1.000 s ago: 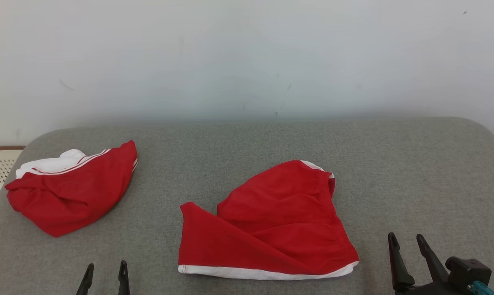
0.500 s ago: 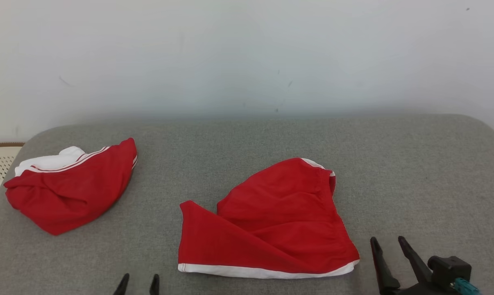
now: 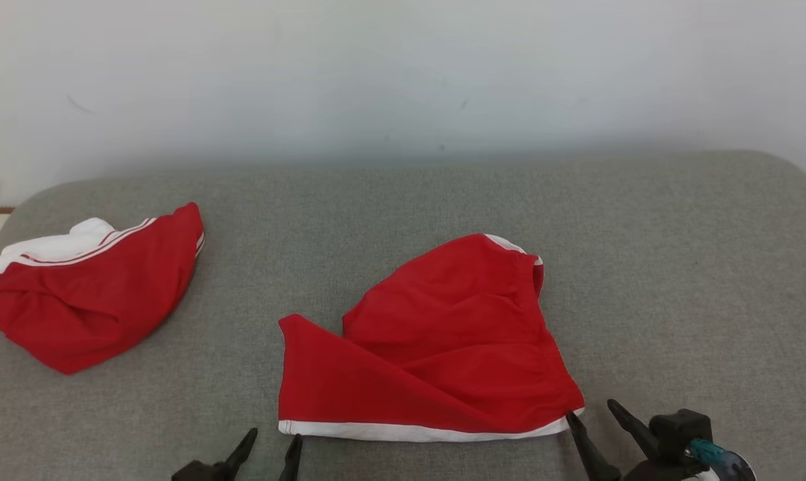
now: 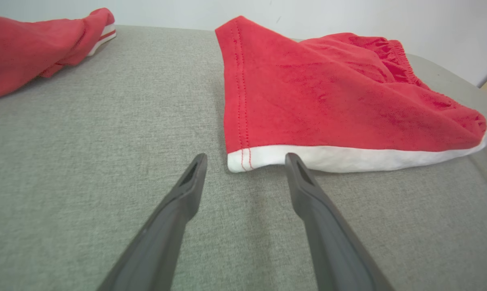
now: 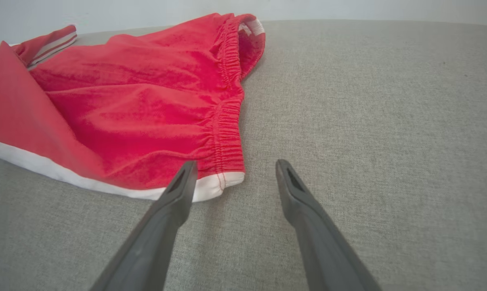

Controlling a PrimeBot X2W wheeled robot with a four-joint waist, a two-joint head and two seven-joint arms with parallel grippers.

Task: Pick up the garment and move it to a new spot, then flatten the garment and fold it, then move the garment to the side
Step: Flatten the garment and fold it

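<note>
Red shorts [image 3: 436,347] lie rumpled on a grey cushion [image 3: 677,267]. The left gripper [image 3: 275,434] and right gripper [image 3: 589,409] sit at the white hem's corners, jaws wide apart, empty.

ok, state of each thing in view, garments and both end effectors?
middle garment: lying rumpled on grey cushion, one flap folded over, ungripped.
left-side garment: bunched heap, untouched.
left end effector: open, at middle garment's near-left hem corner.
right end effector: open, at its near-right hem corner.

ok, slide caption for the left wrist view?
Open left gripper facing the white-hemmed corner of red fabric shorts on a grey upholstered surface.
</note>
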